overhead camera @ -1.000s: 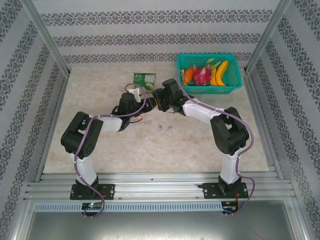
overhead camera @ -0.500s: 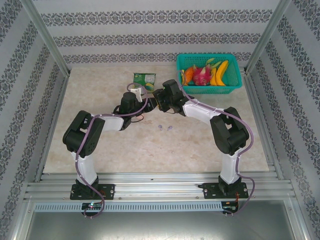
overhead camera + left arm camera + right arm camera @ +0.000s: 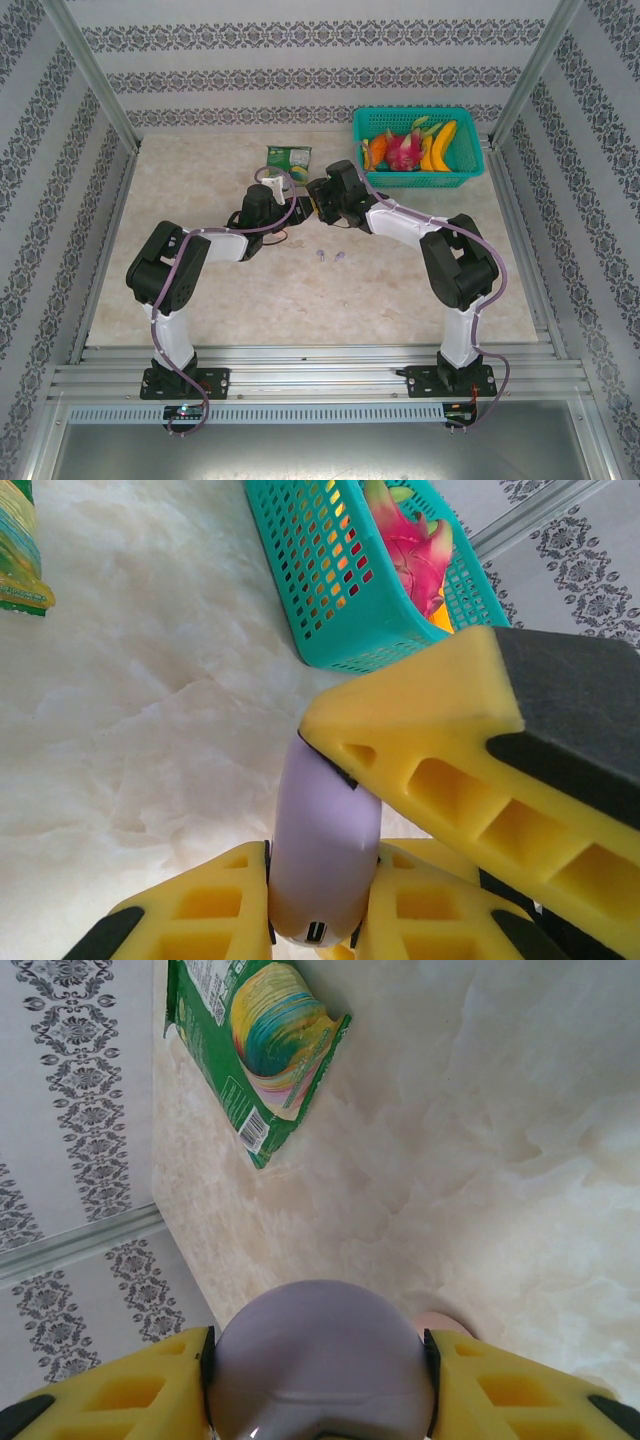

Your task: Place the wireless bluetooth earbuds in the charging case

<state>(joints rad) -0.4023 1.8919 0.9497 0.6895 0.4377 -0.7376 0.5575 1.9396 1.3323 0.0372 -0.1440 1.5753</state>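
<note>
1. At the upper middle of the top view, the 2 arms meet nose to nose over the table [image 3: 380, 290].
2. The left gripper [image 3: 318, 905] is closed on the lilac charging case [image 3: 322, 830]. Its yellow fingers [image 3: 190, 920] press the 2 flat faces. The case is seen edge-on, with its port at the bottom of the left wrist frame.
3. The right gripper [image 3: 320, 1370] is letting go of the same case at its round rim, its fingers [image 3: 120, 1390] opening at both sides. In the left wrist view, 1 of them rests on the case's upper edge.
4. 2 lilac earbuds [image 3: 320, 255] lie side by side on the table below the grippers in the top view, apart from the case and both arms.
5. A pale pink rounded thing [image 3: 440, 1322] peeks out just behind the case at lower right of the right wrist frame. I cannot tell what it is.
6. A green snack packet [image 3: 255, 1050] lies at upper left of that frame. A teal basket [image 3: 420, 178] of fruit sits at upper right of the top view.
</note>
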